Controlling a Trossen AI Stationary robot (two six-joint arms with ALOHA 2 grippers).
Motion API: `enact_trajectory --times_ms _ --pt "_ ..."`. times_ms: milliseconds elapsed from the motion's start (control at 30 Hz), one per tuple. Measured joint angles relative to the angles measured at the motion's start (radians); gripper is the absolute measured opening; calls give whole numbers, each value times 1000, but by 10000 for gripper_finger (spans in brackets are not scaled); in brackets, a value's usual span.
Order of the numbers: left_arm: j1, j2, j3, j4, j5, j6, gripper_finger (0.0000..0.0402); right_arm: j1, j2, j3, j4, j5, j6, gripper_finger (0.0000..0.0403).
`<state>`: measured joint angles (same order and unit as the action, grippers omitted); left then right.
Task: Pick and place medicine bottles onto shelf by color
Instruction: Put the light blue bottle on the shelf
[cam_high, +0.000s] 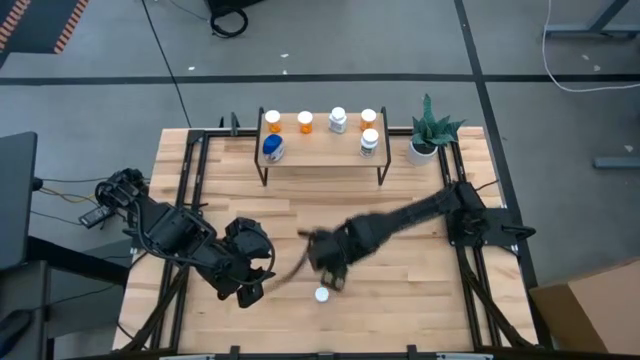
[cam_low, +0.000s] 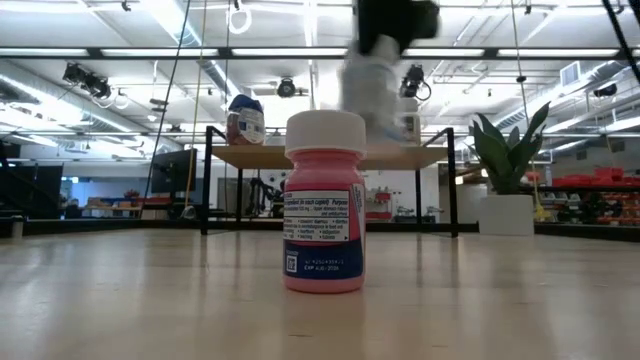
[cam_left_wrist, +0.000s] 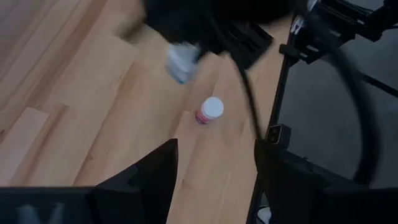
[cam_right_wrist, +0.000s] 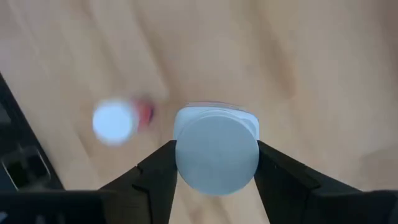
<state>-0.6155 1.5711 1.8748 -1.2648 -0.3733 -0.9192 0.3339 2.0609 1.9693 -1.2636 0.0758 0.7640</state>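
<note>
A pink bottle with a white cap stands upright on the table near its near edge and is touched by nothing; it also shows from above and in the left wrist view. My right gripper is just beyond it, shut on a white-capped pale bottle that shows blurred above the table. My left gripper is open and high over the table's near left part, facing the pink bottle. The shelf at the far side carries several orange, white and blue bottles. My right gripper holds the pale bottle by its white cap, pinched between the two fingers, one on each side of the cap. It comes from above, pointing down. The bottle is lifted clear of the table and hangs upright below the fingers.
A potted green plant stands at the shelf's right end. On the shelf are orange bottles, white ones and a blue one. Black frame rails run along the table's left and right sides.
</note>
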Motion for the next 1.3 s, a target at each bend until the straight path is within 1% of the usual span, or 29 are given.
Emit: enact_trajectory --times_ms 167,300,467,633,767,933,1100,1300 --pt "0 -6 0 -36 -11 35 213 -135 0 138 -82 47 -60 198" --pt "-1 -41 0 -114 1 41 213 -258 0 214 -140 53 -79 198" --pt "0 -104 0 -132 3 67 211 -406 0 278 -179 60 -97 198" --pt "5 -139 0 -131 -1 87 210 -512 -1 317 -189 57 -122 198" --pt "7 -141 0 -132 -7 104 210 -564 -1 330 -193 58 -155 198" --pt "6 -138 0 -130 -10 89 208 -614 -1 331 -197 67 -217 198" --pt "9 -138 0 -127 -77 47 206 -668 -1 331 -197 70 -302 198" --pt "19 -138 0 -120 -79 -8 207 -712 -1 331 -200 24 -360 198"
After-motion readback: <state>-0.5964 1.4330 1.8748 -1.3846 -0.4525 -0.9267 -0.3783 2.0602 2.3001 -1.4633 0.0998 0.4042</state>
